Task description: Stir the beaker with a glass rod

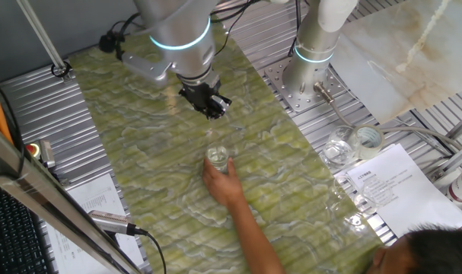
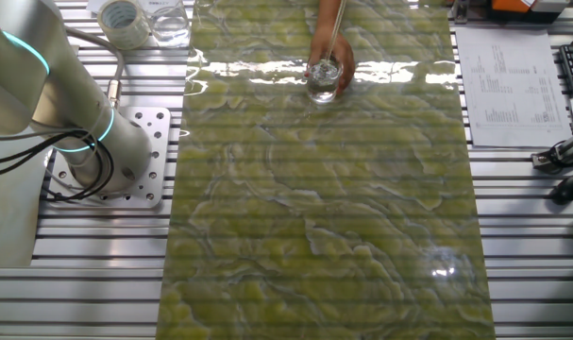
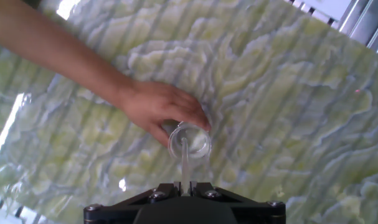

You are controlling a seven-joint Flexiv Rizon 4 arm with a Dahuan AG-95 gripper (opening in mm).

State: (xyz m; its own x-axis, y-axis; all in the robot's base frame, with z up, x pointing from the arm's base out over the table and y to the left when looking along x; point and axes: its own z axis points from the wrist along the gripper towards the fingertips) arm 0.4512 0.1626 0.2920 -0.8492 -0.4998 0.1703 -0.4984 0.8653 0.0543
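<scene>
Beaker work sits on a desk (image 1: 139, 137) covered by a green marbled mat, which fills most of both fixed views. The robot arm reaches in from twelve o'clock in one fixed view, its gripper (image 1: 213, 112) hanging above the mat at roughly eleven o'clock from the glass. A person's hand (image 1: 221, 183) comes in from five o'clock in that view and wraps the beaker from below; in the hand view the same hand (image 3: 157, 109) enters from ten o'clock and its fingertips touch the glass wall. A printed sheet (image 1: 402, 186) lies on the metal slats at three o'clock, with a tape roll (image 1: 367, 138) and clear jars (image 1: 339, 150) just beside it. The beaker (image 1: 218, 157) stands upright near the middle of the mat; seen from the other fixed view it is near the top edge (image 2: 324, 78). The glass rod (image 3: 185, 163) runs from the gripper's fingers straight down into the beaker's mouth (image 3: 190, 140). The fingers are closed on the rod's upper end, gripping it at the bottom edge of the hand view.
</scene>
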